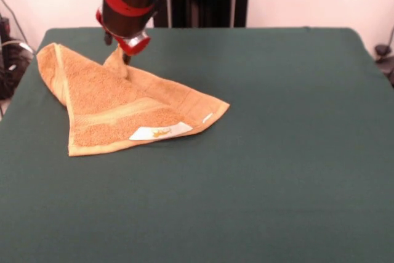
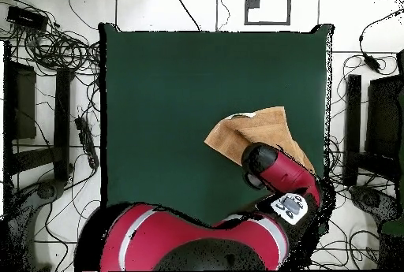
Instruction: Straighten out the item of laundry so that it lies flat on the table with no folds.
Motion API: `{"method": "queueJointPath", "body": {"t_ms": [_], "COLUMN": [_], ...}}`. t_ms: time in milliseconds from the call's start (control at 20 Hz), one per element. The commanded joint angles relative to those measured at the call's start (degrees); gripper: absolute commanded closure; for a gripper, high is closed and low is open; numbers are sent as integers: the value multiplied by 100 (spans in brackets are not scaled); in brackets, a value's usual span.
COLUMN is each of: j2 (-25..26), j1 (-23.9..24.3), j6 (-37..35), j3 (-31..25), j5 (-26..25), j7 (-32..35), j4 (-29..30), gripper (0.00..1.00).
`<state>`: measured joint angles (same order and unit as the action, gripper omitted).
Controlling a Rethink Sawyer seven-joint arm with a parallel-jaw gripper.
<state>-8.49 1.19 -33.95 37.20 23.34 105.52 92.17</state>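
The tabletop [image 1: 277,152] is a broad spread of dark green cloth, most of it bare. Over it hangs the red and black arm [image 2: 280,170], reaching out from the robot's base towards one side edge; from the front it comes down near the far left corner.

The towel [image 1: 117,112], orange-tan terry, lies in the tabletop's far left part as the front camera sees it, close to the left edge. It is not flat: one layer is folded over another, giving a roughly triangular outline with a point reaching right, towards the middle of the tabletop. A paler woven band [image 1: 132,110] crosses the upper layer. Along the towel's near edge sits the white label [image 1: 161,131] with its yellow print, facing up.

At the towel's far edge a small peak of cloth is drawn up off the tabletop, straight into the gripper [image 1: 125,60]. The fingers look pinched together on that peak, the cloth rising between them, though the arm's red-rimmed end hides most of them. In the overhead view the arm covers the grasp entirely.
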Motion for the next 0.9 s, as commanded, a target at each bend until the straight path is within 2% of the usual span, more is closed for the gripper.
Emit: {"method": "queueJointPath", "body": {"t_ms": [50,250,400,900], "j2": [60,465,573,173], "j1": [76,238,366,578], "j6": [-7,480,911,1260], "j3": [-501,-887,-1190,-1625], "j5": [-104,85,164,-51], "j7": [1053,1158,1097,643], "j4": [195,-49,-79,154], "gripper": [0,0,0,0]}}
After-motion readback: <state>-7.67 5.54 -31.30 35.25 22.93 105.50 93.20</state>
